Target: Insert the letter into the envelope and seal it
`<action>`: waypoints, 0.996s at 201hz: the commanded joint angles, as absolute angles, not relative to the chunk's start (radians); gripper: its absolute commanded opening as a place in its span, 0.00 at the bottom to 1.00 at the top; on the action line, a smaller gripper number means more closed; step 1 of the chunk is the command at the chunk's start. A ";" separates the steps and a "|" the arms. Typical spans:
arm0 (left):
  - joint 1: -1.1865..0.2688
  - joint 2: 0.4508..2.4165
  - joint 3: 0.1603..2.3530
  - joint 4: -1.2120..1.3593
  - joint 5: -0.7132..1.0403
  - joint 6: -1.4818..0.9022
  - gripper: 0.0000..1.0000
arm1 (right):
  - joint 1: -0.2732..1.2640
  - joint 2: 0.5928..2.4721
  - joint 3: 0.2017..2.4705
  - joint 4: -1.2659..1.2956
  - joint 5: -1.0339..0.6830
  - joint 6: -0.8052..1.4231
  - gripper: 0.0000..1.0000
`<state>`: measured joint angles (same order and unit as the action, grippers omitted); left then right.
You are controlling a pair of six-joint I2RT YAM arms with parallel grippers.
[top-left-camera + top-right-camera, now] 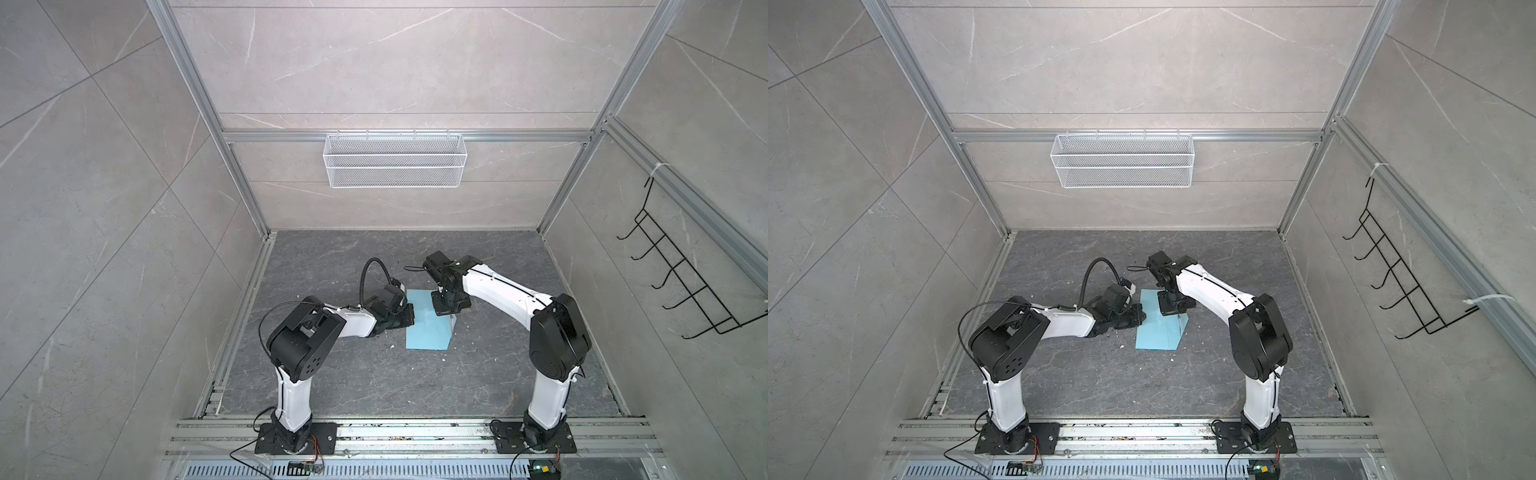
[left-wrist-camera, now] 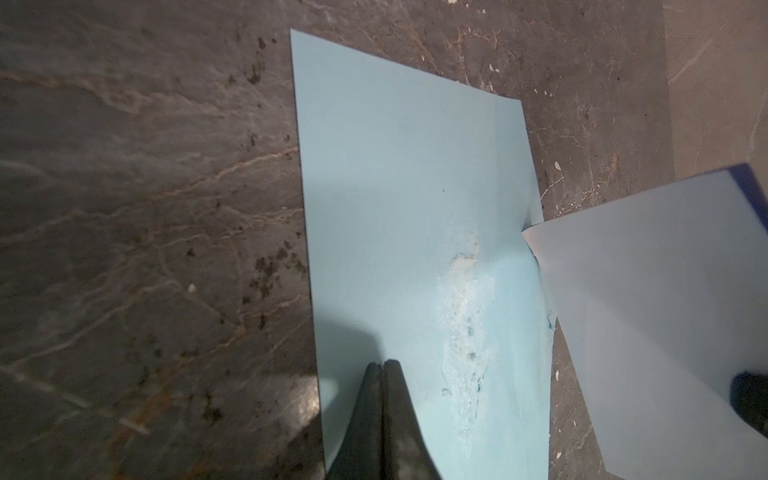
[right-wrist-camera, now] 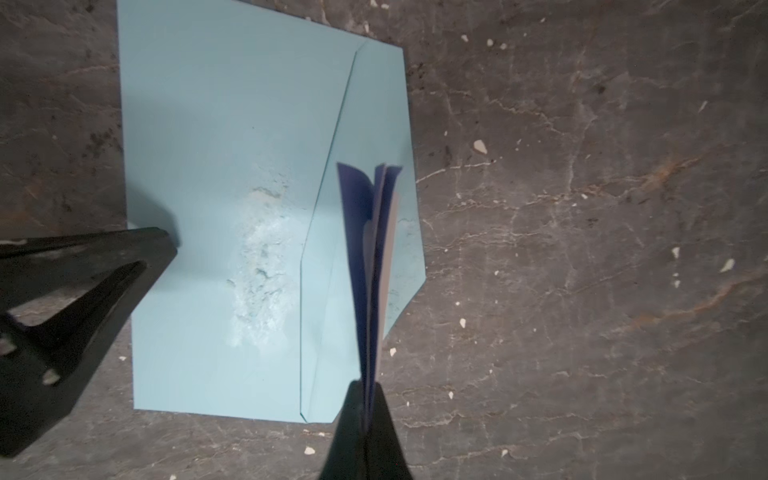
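Observation:
The light blue envelope (image 1: 422,332) (image 1: 1154,334) lies flat on the dark table, with its pointed flap (image 3: 370,120) open and spread beside it. A scuffed white patch marks its middle. My left gripper (image 2: 382,365) (image 1: 410,316) is shut, and its tips rest on the envelope (image 2: 395,178) near one long edge. My right gripper (image 3: 368,386) (image 1: 448,312) is shut on the folded letter (image 3: 374,249), which hangs edge-on over the flap. The dark blue border of the letter (image 2: 665,311) shows at its far corner.
A white wire basket (image 1: 392,160) hangs on the back wall. A black hook rack (image 1: 685,282) is on the right wall. Small white crumbs (image 3: 480,145) dot the table. Aluminium rails (image 1: 249,291) edge the work area.

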<state>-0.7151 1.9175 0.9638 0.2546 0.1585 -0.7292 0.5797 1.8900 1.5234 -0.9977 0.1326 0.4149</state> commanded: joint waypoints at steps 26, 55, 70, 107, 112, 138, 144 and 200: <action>-0.721 1.941 0.952 0.209 0.136 -0.716 0.00 | 0.534 1.882 1.517 -0.947 0.019 0.431 0.00; -0.721 1.943 0.952 0.209 0.135 -0.718 0.00 | 0.509 1.888 1.503 -0.924 -0.037 0.431 0.00; -0.721 1.944 0.953 0.209 0.134 -0.717 0.00 | 0.495 1.888 1.497 -0.908 -0.072 0.430 0.00; -0.721 1.944 0.950 0.210 0.136 -0.718 0.00 | 0.459 1.897 1.503 -0.886 -0.138 0.428 0.00; -0.722 1.944 0.950 0.210 0.136 -0.717 0.00 | 0.455 1.900 1.504 -0.884 -0.148 0.426 0.00; -0.721 1.947 0.950 0.213 0.136 -0.719 0.00 | 0.430 1.906 1.507 -0.869 -0.202 0.421 0.00; -0.722 1.948 0.950 0.213 0.136 -0.719 0.00 | 0.424 1.907 1.509 -0.865 -0.211 0.422 0.00; -0.724 1.953 0.951 0.215 0.135 -0.720 0.00 | 0.369 1.919 1.508 -0.833 -0.335 0.418 0.00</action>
